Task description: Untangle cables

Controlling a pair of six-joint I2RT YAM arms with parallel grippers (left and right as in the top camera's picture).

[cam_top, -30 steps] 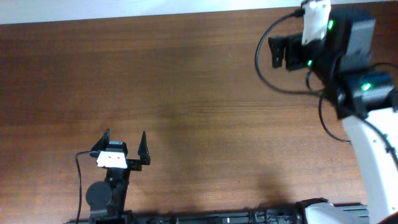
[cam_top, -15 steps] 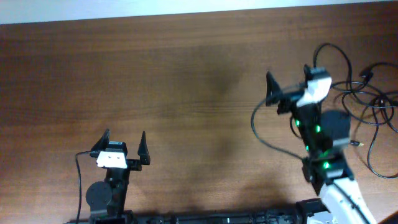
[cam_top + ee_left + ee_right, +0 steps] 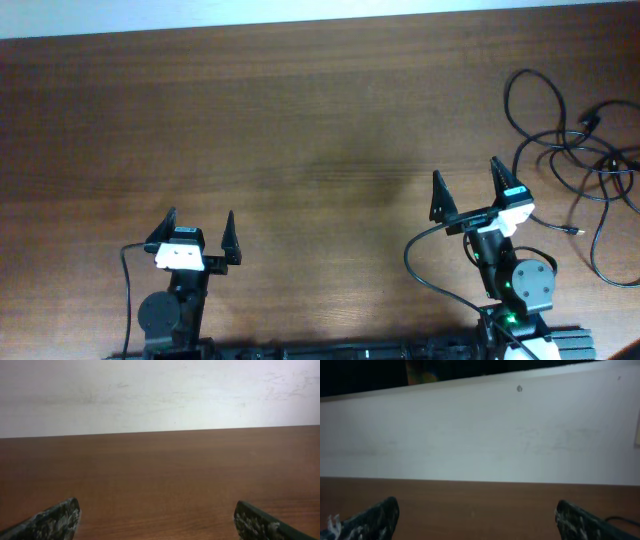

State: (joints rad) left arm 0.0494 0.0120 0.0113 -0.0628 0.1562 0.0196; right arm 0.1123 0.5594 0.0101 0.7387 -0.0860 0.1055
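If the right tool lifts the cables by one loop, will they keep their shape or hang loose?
Likely floppy: the cables lie in thin, loose curves. Probably light, being so thin. Loops overlap, so lifting one may drag others.

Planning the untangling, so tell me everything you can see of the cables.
The cables are thin black cords lying loose on the wooden table at the right of the overhead view, partly cut off by the frame. Several loops overlap and cross, with a small dark plug near the top and a thin tip lower down. Only the table touches them; the right gripper stands apart, fingers open.
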